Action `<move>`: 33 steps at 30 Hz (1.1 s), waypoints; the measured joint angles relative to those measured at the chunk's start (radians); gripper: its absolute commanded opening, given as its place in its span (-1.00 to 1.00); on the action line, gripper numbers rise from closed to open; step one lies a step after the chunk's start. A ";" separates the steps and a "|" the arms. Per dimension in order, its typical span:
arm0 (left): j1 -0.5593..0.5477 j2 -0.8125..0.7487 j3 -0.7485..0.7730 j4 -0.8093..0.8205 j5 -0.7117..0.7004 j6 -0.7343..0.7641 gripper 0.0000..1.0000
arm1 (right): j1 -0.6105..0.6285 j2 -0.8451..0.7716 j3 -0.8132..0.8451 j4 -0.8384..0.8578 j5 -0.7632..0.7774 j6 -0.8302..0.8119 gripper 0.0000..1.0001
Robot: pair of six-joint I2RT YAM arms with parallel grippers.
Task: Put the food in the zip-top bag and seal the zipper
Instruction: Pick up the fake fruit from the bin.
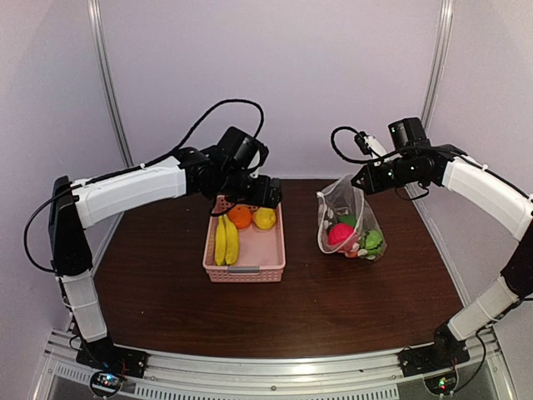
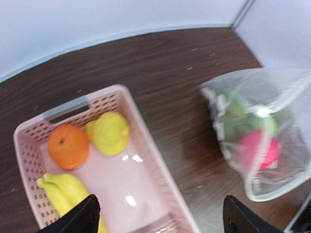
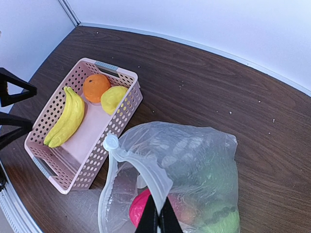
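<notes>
Right end effector [image 3: 158, 219] pressed together, pinching zipper [image 3: 137, 167] strip; we judge it holds zip-top bag [image 3: 194, 155] mouth up for loading. Left end effector [image 2: 160, 221] spread, empty, over pink basket [image 3: 127, 74]. Red ball [image 2: 260, 150], green pieces [image 2: 235, 114] in bag; banana [image 3: 65, 119], orange [image 3: 95, 86], yellow piece [image 3: 112, 98], 3 items, in basket. Dark wood counter [image 1: 333, 300], pale walls [image 1: 275, 83] around.

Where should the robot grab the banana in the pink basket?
Probably the banana's thick middle, coming straight down from above. It lies flat along the basket wall nearest the left arm, so the walls block any sideways reach. The open left tool could pinch across its width. The bare floor beside it leaves room for one finger, though the wall side looks tight.
</notes>
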 measured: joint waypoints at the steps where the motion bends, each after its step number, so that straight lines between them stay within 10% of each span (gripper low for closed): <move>1: 0.006 0.015 -0.013 -0.035 -0.047 -0.005 0.83 | 0.000 0.000 0.000 0.000 0.000 0.000 -1.00; 11: 0.064 0.153 -0.087 -0.200 -0.270 -0.097 0.80 | 0.000 0.000 -0.001 0.000 -0.004 0.000 -1.00; 33: 0.103 0.338 -0.045 -0.242 -0.236 -0.128 0.49 | 0.000 0.008 -0.001 0.001 -0.033 -0.003 -1.00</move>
